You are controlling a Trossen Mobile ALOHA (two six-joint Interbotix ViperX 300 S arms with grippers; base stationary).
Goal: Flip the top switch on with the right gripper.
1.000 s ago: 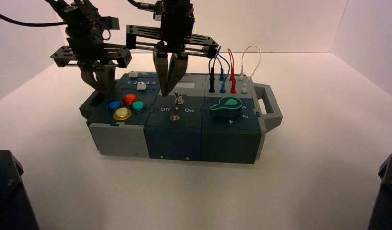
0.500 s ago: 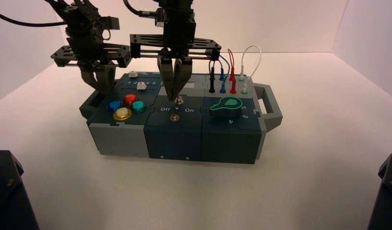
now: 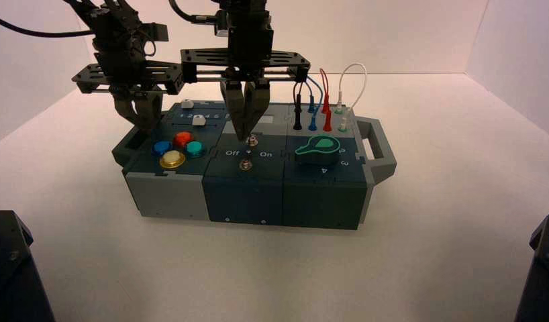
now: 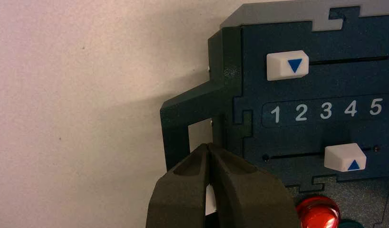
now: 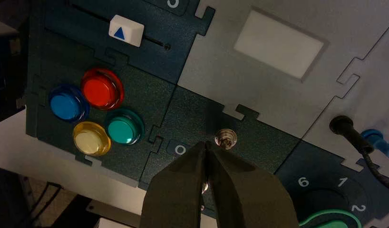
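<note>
The top switch (image 3: 253, 141) is a tiny silver toggle in the box's middle panel, above a second toggle (image 3: 245, 165). My right gripper (image 3: 247, 136) is shut, and its tips are down at the top switch, on its "Off" side. In the right wrist view the shut tips (image 5: 207, 144) lie just beside the switch's round nut (image 5: 225, 138). I cannot tell the lever's lean. My left gripper (image 3: 143, 124) is shut and hovers over the box's left end, with its tips (image 4: 209, 146) above the left handle.
Blue, red, green and yellow buttons (image 5: 100, 88) sit left of the switches. Two white slider caps (image 4: 287, 65) lie behind them, and a green knob (image 3: 317, 149) and plugged wires (image 3: 325, 100) are to the right. The box handle (image 3: 379, 144) sticks out on the right.
My right gripper has squared up, come down and shifted slightly right, so its shut tips now sit at the top switch. The left arm has not moved.
</note>
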